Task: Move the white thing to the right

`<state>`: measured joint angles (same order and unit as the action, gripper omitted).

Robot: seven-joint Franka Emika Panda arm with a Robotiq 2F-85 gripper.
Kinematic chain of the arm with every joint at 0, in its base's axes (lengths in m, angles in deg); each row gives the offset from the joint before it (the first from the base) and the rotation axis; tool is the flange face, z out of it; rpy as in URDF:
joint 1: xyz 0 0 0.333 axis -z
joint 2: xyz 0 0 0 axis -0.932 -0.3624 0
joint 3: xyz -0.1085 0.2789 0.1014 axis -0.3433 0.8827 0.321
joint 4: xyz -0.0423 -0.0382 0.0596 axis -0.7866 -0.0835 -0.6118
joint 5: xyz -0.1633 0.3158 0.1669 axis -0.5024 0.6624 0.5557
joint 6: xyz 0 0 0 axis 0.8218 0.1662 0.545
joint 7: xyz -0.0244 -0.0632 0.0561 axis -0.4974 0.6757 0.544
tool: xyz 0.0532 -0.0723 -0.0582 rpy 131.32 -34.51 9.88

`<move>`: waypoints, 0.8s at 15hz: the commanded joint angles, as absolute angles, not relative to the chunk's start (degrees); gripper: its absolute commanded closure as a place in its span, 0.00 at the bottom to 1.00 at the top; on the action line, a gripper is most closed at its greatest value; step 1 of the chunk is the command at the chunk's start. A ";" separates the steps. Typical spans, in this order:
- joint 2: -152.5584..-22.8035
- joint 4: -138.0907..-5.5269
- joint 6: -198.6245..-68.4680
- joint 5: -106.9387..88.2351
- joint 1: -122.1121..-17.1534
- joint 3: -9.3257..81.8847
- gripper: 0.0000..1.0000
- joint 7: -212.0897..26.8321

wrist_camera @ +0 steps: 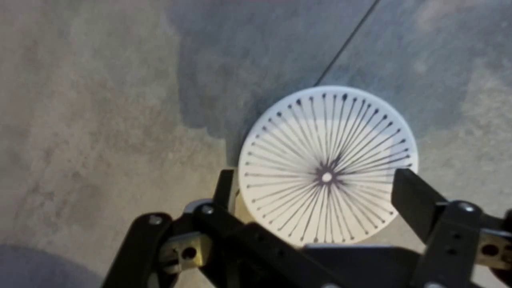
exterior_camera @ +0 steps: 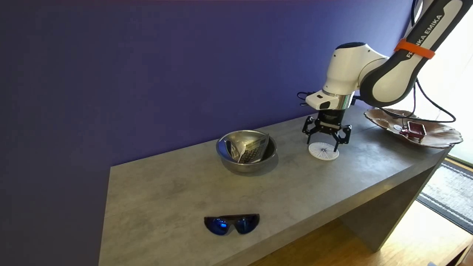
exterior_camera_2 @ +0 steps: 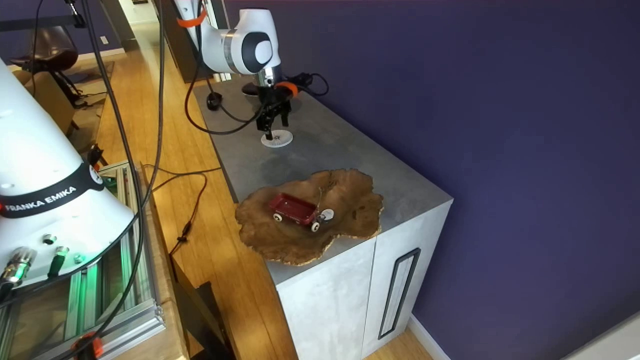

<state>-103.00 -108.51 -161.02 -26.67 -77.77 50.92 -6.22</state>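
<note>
The white thing, a flat round white disc (exterior_camera: 322,153) with dark radial lines and a small centre mark, lies flat on the grey counter (exterior_camera: 177,192). It shows in both exterior views (exterior_camera_2: 283,140) and in the wrist view (wrist_camera: 327,140). My gripper (exterior_camera: 322,147) points down over it with its fingers spread wide; it also shows in an exterior view (exterior_camera_2: 277,131). In the wrist view, my gripper (wrist_camera: 314,172) has its left finger just outside the disc's left edge. The right finger overlaps the disc's right edge. I cannot tell whether either finger touches it.
A shiny steel bowl (exterior_camera: 247,168) holding a grater-like metal piece stands beside the disc. Dark sunglasses (exterior_camera: 232,224) lie near the counter's front edge. A brown wooden dish (exterior_camera_2: 265,235) with a red toy wagon (exterior_camera_2: 295,207) sits at the counter's end. A purple wall (exterior_camera: 166,74) runs behind.
</note>
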 commanded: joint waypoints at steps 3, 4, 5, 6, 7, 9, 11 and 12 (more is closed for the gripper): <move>-98.81 -118.40 -169.06 -24.14 -69.46 67.64 0.00 3.11; -98.86 -119.99 -170.12 -23.70 -67.41 71.20 0.00 5.05; -99.40 -121.23 -171.01 -23.00 -64.69 75.31 0.00 7.42; -100.67 -122.75 -173.79 -22.19 -60.02 80.88 0.00 8.38; -99.47 -124.86 -177.44 -21.01 -60.12 81.81 0.00 4.37; -93.99 -129.65 -181.55 -18.87 -63.00 80.53 0.00 -5.34; -91.22 -134.02 -184.13 -18.51 -64.25 79.55 0.00 -12.61; -89.88 -136.10 -185.16 -18.46 -64.64 79.47 0.00 -16.37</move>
